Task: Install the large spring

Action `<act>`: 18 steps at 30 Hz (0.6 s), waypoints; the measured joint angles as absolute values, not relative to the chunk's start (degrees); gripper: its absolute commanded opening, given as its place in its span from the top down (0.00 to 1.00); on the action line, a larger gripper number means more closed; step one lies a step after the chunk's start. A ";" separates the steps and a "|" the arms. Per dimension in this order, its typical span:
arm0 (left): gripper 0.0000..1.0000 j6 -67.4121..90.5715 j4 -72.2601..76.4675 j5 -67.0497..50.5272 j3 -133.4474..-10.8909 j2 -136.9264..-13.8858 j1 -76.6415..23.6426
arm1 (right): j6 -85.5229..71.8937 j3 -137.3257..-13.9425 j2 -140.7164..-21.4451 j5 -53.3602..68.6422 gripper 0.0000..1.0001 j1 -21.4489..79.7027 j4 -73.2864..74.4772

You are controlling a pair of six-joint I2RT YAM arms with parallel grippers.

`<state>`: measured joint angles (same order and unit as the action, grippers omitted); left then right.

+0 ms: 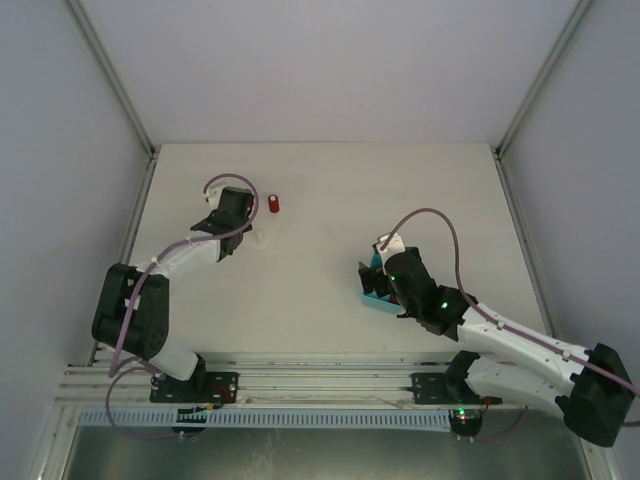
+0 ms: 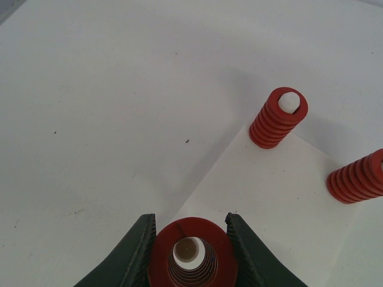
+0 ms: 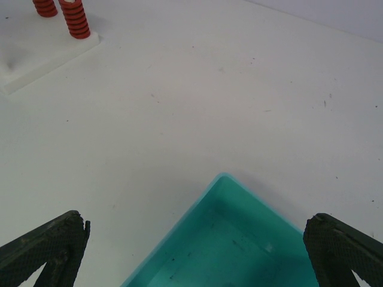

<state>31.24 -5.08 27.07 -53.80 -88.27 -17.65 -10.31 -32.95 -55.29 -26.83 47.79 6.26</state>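
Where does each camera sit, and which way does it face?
Top external: above and behind the bases, looking down on the white table; both arms show whole.
Left wrist: on the left arm, looking down at a white flat base plate; the left end effector is closed on a large red coil spring.
Right wrist: on the right arm, looking across the table over a teal plastic tray; the open right end effector frames it.
Shared: both wrist views show the plate with other red springs.

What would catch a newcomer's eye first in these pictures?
The red large spring gripped by the left gripper on a white base, with two more springs standing beyond it. Across the table, the right gripper hangs open above a teal bin.
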 measured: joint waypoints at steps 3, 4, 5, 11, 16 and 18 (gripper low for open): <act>1.00 31.27 -5.28 27.07 -53.80 -88.82 -17.47 | -10.31 -32.95 -55.29 -26.83 0.01 47.79 6.26; 0.99 31.27 -5.34 27.05 -53.82 -88.99 -17.45 | -10.31 -32.95 -55.29 -26.81 0.01 47.79 6.26; 0.97 31.29 -5.34 27.05 -53.82 -89.30 -17.39 | -10.31 -32.95 -55.29 -26.81 0.01 47.79 6.26; 0.80 31.29 -5.50 26.55 -54.37 -92.01 -17.17 | -10.31 -32.95 -55.29 -26.52 0.01 47.77 6.26; 0.67 31.27 -5.67 25.87 -54.96 -93.51 -16.97 | -10.31 -32.95 -55.37 -26.44 0.01 47.44 6.26; 0.62 31.31 -5.96 25.80 -55.33 -94.13 -16.84 | -10.33 -32.95 -55.51 -26.44 0.01 47.42 6.28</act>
<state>31.31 -5.96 25.80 -55.33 -94.13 -16.84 -10.33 -32.95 -55.51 -26.44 47.42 6.28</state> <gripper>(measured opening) 0.327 0.991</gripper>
